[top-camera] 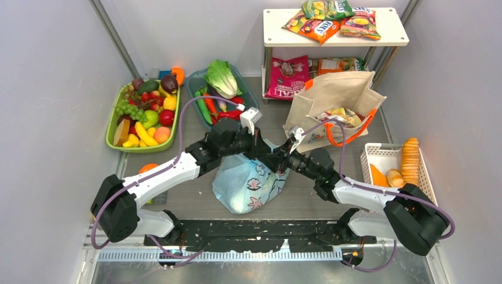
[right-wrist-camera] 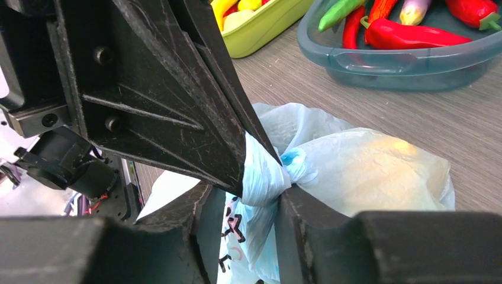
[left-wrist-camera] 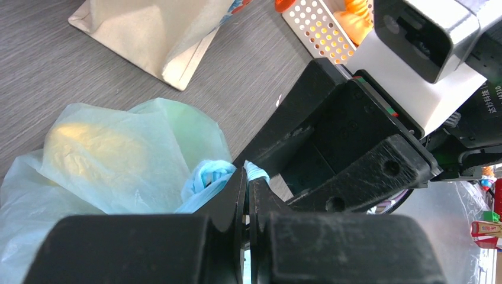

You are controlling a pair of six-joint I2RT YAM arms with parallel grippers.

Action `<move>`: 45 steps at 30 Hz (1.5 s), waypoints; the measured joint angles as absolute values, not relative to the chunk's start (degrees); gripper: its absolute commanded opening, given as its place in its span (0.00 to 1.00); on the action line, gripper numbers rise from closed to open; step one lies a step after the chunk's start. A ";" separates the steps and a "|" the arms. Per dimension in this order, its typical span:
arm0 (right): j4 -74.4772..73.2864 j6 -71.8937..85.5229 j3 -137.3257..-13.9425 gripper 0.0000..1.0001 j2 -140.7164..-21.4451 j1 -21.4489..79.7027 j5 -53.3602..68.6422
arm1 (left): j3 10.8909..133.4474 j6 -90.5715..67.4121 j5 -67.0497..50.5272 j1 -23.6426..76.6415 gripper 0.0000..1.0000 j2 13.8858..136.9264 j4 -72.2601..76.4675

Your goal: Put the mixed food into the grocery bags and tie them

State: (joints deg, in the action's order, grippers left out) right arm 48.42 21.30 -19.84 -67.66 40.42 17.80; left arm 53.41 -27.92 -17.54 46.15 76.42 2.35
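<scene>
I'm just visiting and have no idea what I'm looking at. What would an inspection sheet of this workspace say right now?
Surface: grey wood-grain table, partly bare.
Job's things: light-blue plastic bag at centre, neck twisted; canvas tote behind right, items inside; snack packets on the shelf; cabbage in the vegetable tray.
Clutter: fruit tray far left; white mesh basket with bread right.
Grippers: left gripper shut on the bag's strand; right gripper jaws apart around the neck, grip unclear.
Cables: purple cables loop above both arms.
Surroundings: white walls.
</scene>
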 measured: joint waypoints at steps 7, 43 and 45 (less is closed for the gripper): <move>48.90 22.28 -19.70 0.06 -68.64 40.45 17.61 | 53.41 -28.38 -17.54 45.95 0.01 76.38 2.98; -12.36 3.70 -70.28 0.05 -42.83 40.64 -14.70 | 69.67 -13.06 2.74 45.21 0.91 61.71 -18.94; -13.10 0.69 -75.26 0.05 -43.59 40.62 -17.91 | 71.16 -13.74 1.80 45.21 0.89 65.14 -18.24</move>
State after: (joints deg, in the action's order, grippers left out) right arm -13.10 0.69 -75.26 -43.59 40.62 -17.91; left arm 71.16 -13.74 1.80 45.21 65.14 -18.24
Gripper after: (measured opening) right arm 0.082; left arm 0.912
